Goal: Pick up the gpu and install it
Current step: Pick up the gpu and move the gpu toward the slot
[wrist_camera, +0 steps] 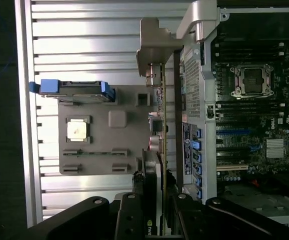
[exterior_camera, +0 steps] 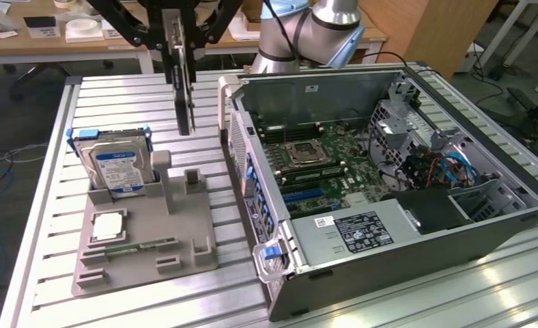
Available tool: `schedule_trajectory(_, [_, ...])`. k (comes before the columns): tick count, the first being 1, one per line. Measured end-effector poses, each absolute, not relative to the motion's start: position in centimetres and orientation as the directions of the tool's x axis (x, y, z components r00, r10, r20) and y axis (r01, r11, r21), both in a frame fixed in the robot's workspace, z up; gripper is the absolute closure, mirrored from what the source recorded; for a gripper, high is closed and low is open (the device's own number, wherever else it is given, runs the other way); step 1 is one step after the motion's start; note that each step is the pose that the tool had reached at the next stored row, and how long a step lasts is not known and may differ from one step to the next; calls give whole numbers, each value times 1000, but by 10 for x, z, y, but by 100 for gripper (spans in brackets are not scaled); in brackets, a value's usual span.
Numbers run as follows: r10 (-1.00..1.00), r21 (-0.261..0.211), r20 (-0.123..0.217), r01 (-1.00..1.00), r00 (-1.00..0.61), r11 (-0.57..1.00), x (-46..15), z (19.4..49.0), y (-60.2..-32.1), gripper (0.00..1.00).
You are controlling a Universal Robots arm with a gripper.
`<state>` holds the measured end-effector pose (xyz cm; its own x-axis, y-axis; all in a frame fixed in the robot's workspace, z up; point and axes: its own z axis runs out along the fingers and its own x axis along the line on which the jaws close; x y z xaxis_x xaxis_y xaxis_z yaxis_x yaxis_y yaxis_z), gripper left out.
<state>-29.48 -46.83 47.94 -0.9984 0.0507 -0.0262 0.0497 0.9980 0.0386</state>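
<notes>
On the slatted tabletop [exterior_camera: 114, 92], grey fixture tray [exterior_camera: 192, 236] with hard drive [exterior_camera: 119, 167] upright in its slot, open computer case [exterior_camera: 415, 263] beside it, between tray and case the gpu [exterior_camera: 185, 109] raised edge-down, clear of the tray, pinched by the tool [exterior_camera: 179, 61].

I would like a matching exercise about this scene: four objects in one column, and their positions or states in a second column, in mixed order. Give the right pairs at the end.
Column one
1. gpu
2. hard drive
3. processor chip
4. computer case

Column two
A. lies flat on the gray holder
B. lies on its side, open, motherboard showing
C. hangs in the air, clamped by the gripper
D. stands upright in the gray holder

Pairs: 1-C, 2-D, 3-A, 4-B
</notes>
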Motion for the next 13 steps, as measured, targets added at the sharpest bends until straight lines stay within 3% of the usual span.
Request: schedule_trajectory(13, [51, 39, -26, 50, -998, 998, -291, 473, -468, 73])
